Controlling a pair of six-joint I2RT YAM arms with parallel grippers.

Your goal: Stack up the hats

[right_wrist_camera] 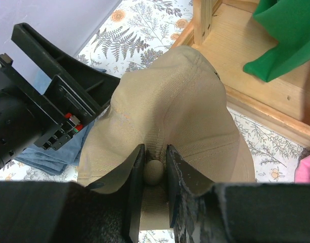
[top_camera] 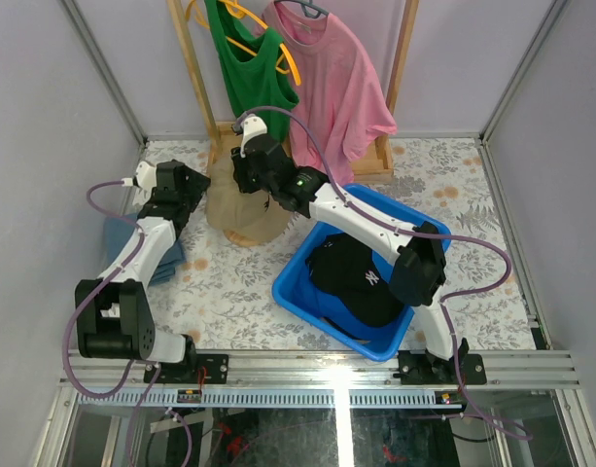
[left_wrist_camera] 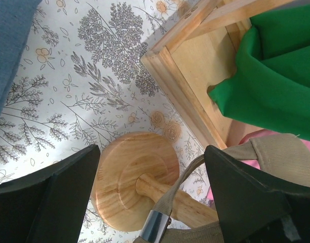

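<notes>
Two arms meet over the tan cap [top_camera: 244, 209] at the back of the bench [top_camera: 229, 292], left of centre, in the top view. The left claw [top_camera: 202, 192] is just beside it and the right claw [top_camera: 251, 190] is on it. A black cap [top_camera: 356, 277] lies in the blue bin [top_camera: 400, 212] to the right, well apart.

From the left wrist, the left claw [left_wrist_camera: 152, 157] stands wide open and holds nothing. Between its fingers show the wooden stand [left_wrist_camera: 129, 172] and the tan cap's strap [left_wrist_camera: 168, 195] with its buckle.

From the right wrist, the right claw [right_wrist_camera: 155, 162] is nearly closed, pinching the tan cap [right_wrist_camera: 170, 111] by the button on its crown.

The step in hand seems to be seating this cap on the stand. To do it well, the right claw should centre the crown over the post and lower straight. The left claw can steady the rim without snagging the strap.
</notes>
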